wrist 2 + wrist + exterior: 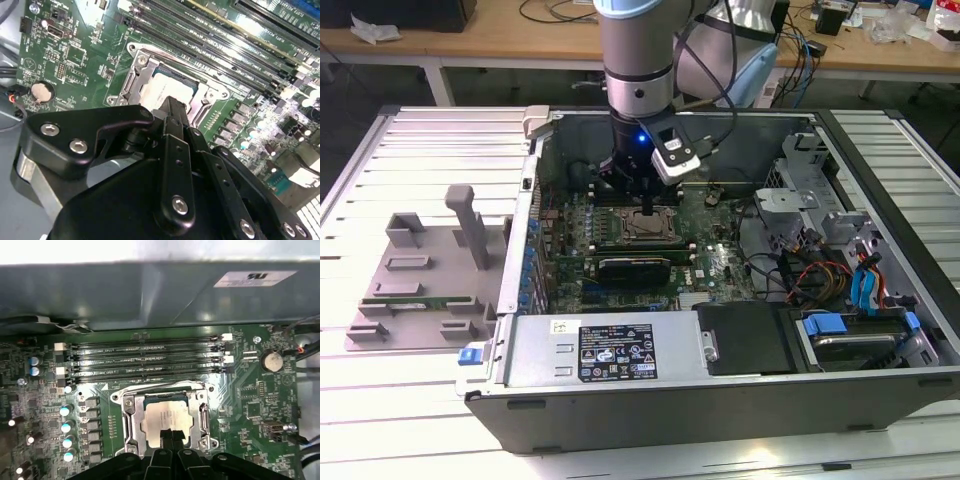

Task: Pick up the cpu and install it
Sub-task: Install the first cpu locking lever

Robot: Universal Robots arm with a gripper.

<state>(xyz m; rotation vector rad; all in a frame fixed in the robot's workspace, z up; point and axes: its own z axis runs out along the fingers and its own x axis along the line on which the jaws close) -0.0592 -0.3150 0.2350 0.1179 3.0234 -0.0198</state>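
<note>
A: Starting from the exterior view's left, what lies on the surface (380,400)?

B: A grey fixture tray (420,280) with an upright post, and a long green memory stick (415,299) lying in it. Just beside it stands the open computer case (720,385), with the motherboard (720,262) flat inside.

A: And the arm?

B: The arm (638,60) comes straight down into the case. Its end effector (647,200) hangs right above the socket (648,228).

A: Where is the cpu?

B: Seated in the socket's metal frame. In the first wrist view the cpu (162,417) shows its pale top plate inside that frame; in the second wrist view the cpu (162,90) sits just ahead of the fingertips (173,107).

A: Does the end effector hold it?

B: No. The fingers are drawn together, tips meeting over the chip's near edge, with nothing between them. Whether they touch the plate, I cannot tell.

A: Further to the exterior view's right?

B: Drive bays with blue latches (870,285) and bundled cables (815,275).
</note>
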